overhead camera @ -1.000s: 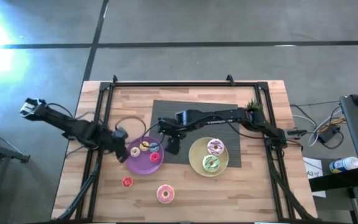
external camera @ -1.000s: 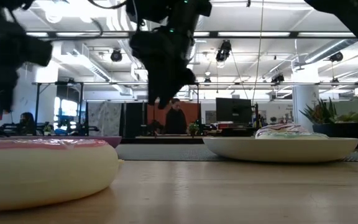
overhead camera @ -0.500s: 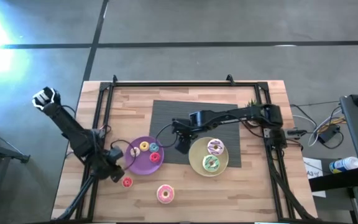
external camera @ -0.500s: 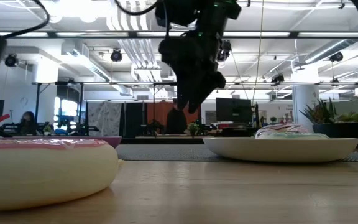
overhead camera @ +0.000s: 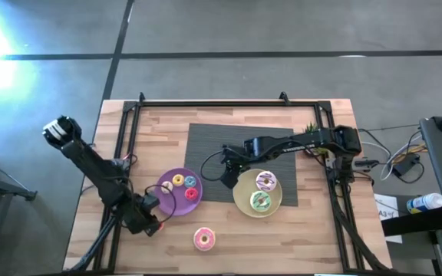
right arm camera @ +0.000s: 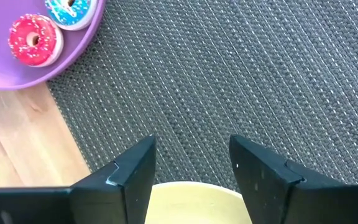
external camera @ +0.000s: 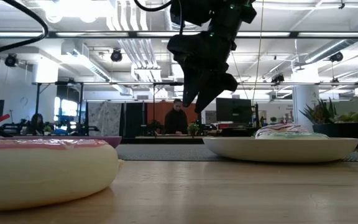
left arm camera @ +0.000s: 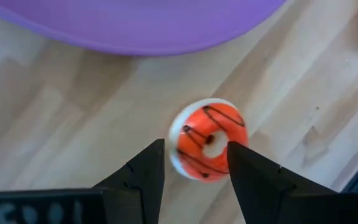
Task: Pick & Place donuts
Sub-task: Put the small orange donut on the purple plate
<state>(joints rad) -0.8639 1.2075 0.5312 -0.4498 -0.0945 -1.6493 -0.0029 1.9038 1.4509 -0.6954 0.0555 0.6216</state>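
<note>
Left hand [left arm camera: 191, 163] hangs spread over the small orange donut [left arm camera: 207, 138] on the bench beside the purple plate [left arm camera: 135, 25]; to grip well, it should drop straight down, one finger on each side, then close.

From above, we can barely make out the orange donut [left arm camera: 207, 138] beside the purple plate [overhead camera: 167, 201]: the left tool [overhead camera: 152, 225] covers most of it. The purple plate runs off the frame in both wrist views. In the low view, the pink donut [external camera: 45, 171] is cut off and blurred.
</note>
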